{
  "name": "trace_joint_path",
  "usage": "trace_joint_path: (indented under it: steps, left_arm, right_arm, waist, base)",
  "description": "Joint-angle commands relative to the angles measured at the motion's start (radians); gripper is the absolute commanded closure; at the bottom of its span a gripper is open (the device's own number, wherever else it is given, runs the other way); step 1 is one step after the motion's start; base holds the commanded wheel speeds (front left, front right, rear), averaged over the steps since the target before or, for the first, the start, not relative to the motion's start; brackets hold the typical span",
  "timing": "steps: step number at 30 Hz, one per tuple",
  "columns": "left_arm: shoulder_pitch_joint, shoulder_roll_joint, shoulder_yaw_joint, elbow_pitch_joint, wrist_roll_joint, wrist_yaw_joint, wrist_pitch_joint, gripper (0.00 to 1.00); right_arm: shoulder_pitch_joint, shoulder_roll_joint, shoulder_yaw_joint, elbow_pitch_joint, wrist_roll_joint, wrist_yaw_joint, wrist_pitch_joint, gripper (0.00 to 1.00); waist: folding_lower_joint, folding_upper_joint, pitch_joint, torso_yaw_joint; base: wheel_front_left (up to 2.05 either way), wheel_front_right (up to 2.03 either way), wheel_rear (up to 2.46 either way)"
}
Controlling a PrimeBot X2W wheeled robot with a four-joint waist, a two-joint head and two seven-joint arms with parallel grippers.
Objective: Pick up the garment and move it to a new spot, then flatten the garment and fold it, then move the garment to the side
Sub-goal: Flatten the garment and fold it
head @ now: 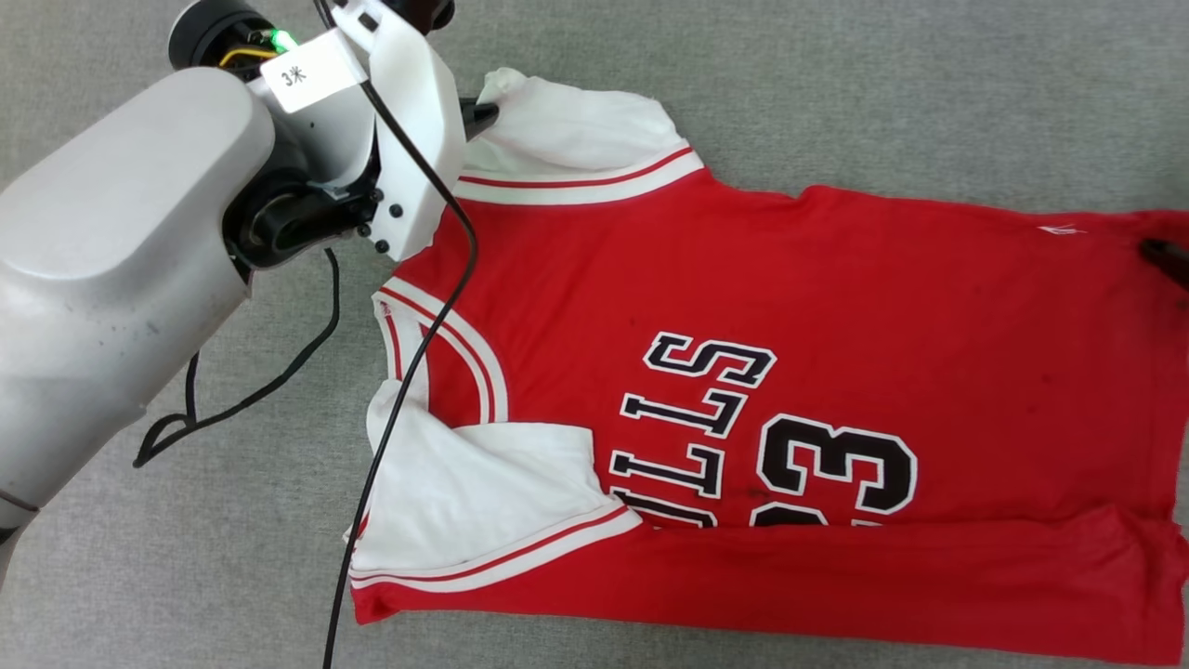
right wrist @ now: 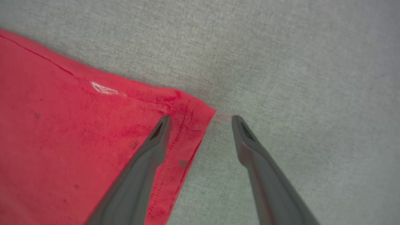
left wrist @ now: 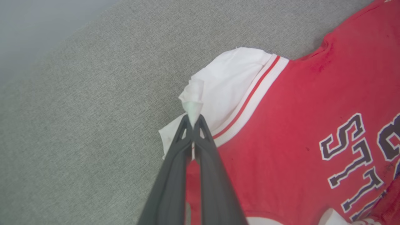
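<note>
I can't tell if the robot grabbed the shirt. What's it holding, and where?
The left gripper pinches the garment by the edge of its white sleeve. The right gripper is open, holding nothing.

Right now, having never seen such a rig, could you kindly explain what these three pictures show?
It is a two-armed robot; each arm ends in two long dark fingers. One picture looks down from its head; the other two look along each wrist. A red jersey with white sleeves lies spread on a grey fabric surface. The left jaws are shut, pinching the tip of one white sleeve. The right jaws stand open at the jersey's hem corner, one finger over the cloth, gripping nothing.
</note>
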Motion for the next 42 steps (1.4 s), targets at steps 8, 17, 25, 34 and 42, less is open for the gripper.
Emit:
trace_joint_path:
  steps: [8,17,25,34,42]
  left_arm:
    - [-0.033,-0.015,-0.028,0.008,-0.016,-0.001,-0.038,1.0]
    - [-0.012,-0.023,-0.052,0.04,-0.036,-0.001,-0.092,1.0]
    - [0.068,0.01,-0.067,0.041,-0.077,-0.001,-0.16,1.0]
    - [0.215,0.085,-0.077,-0.027,-0.069,-0.001,-0.212,1.0]
    - [0.377,0.15,-0.08,-0.123,-0.082,0.042,-0.25,1.0]
  right_arm:
    - [0.035,0.052,0.086,0.115,0.012,0.001,-0.03,0.0]
    - [0.005,0.024,0.117,0.158,0.016,-0.001,-0.176,1.0]
    - [0.017,0.003,0.165,0.156,0.055,-0.001,-0.356,1.0]
    - [0.162,-0.042,0.193,0.124,0.106,-0.001,-0.505,1.0]
    - [0.296,-0.051,0.216,0.086,0.126,-0.001,-0.588,1.0]
  waist:
    - [0.0,0.0,0.034,0.034]
    - [0.0,0.0,-0.009,0.027]
    - [0.0,0.0,-0.128,0.013]
    - [0.0,0.0,-0.255,0.021]
    - [0.0,0.0,-0.331,0.012]
  base:
    - [0.0,0.0,0.0]
    - [0.0,0.0,0.0]
    - [0.0,0.0,0.0]
    - [0.0,0.0,0.0]
    - [0.0,0.0,0.0]
